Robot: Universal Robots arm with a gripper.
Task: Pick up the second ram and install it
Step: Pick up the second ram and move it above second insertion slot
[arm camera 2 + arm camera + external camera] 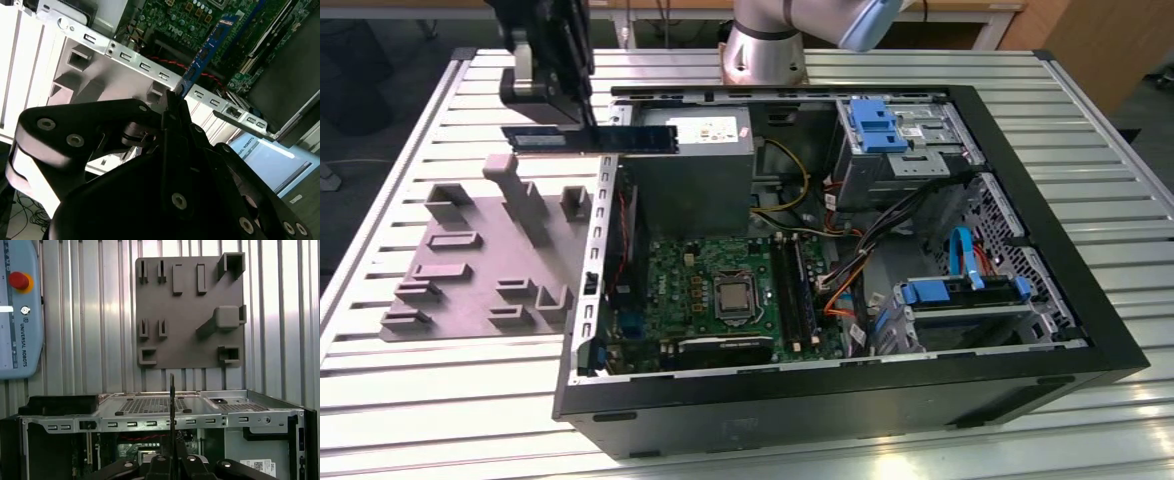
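One ram (591, 139), one computer case (854, 398), one fixture (464, 272), perhaps two blue caddies (874, 122)

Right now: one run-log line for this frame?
gripper: shut on second ram | ram: held level in air, above computer case wall | install: not seated

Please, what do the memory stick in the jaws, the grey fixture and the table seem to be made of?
The second ram: likely circuit-board laminate, thin, flat, dark and matte. The grey fixture: seemingly plastic, one uniform matte grey, with blocky moulded shapes. The table: probably aluminium, ribbed slats with a bright metallic sheen.
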